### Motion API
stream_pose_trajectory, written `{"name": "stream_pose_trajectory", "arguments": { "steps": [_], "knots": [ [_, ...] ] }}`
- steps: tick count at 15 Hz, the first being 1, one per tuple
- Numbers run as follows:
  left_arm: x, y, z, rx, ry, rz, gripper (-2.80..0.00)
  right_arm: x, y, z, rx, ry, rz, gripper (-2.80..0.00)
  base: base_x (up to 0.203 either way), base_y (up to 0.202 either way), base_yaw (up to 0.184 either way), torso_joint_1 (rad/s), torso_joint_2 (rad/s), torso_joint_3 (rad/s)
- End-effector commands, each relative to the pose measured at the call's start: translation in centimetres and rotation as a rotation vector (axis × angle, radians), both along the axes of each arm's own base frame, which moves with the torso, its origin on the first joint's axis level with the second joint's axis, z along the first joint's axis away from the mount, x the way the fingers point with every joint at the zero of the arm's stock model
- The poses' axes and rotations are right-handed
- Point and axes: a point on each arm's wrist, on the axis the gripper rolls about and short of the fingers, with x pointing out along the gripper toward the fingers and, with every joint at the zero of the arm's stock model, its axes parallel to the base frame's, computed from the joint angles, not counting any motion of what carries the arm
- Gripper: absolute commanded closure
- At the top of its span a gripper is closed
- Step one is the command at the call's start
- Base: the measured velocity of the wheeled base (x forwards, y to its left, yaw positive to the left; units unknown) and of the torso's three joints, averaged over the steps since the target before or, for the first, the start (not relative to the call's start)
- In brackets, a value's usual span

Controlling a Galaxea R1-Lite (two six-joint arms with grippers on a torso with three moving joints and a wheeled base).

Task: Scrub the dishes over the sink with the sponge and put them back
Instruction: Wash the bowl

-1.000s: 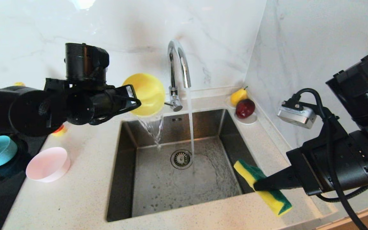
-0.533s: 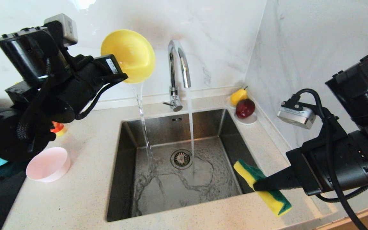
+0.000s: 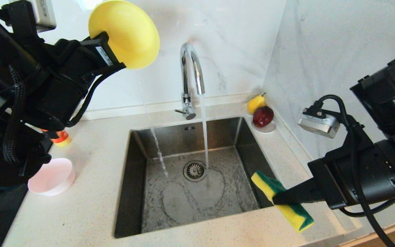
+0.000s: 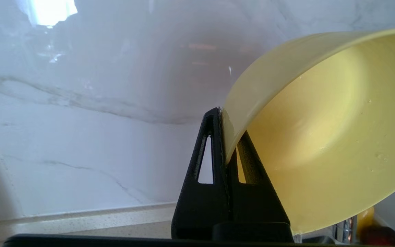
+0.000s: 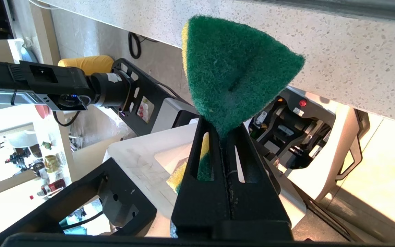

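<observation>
Your left gripper [image 3: 115, 60] pinching the glossy round yellow bowl [image 3: 129, 32] by its rim, wet inside visible only at the wrist, right gripper [image 3: 278, 199] clamping the fuzzy green-faced sponge [image 3: 283, 202] beside the steel sink [image 3: 190, 192]

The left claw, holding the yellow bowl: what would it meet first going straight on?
Probably the marble back wall. The left claw, shut on the yellow bowl's rim, faces it with nothing visible between, though depth is unclear.

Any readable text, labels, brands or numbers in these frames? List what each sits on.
Nothing reads clearly.
White sticker on the left gripper housing, beside the yellow bowl: print too small and blurred.
Small label with red marks on the robot's base, right wrist view: unreadable.
Sponge, faucet, sink: no markings visible.
</observation>
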Motion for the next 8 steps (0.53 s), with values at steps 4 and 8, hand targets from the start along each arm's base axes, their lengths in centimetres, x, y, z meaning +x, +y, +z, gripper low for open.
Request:
{"name": "stream_pose_trajectory", "arguments": {
  "steps": [4,8],
  "knots": [
    [0.1,0.2,-0.9,0.011,0.113,0.005,0.00,-0.5,-0.4,0.7,0.018,-0.018,0.001,0.00,0.000,0.000,0.000,0.000,0.00,0.000],
    [-2.0,1.0,-3.1,0.053,0.508,-0.022,0.00,-1.9,-0.6,2.2,0.064,-0.065,0.042,0.00,0.000,0.000,0.000,0.000,0.00,0.000]
  ]
}}
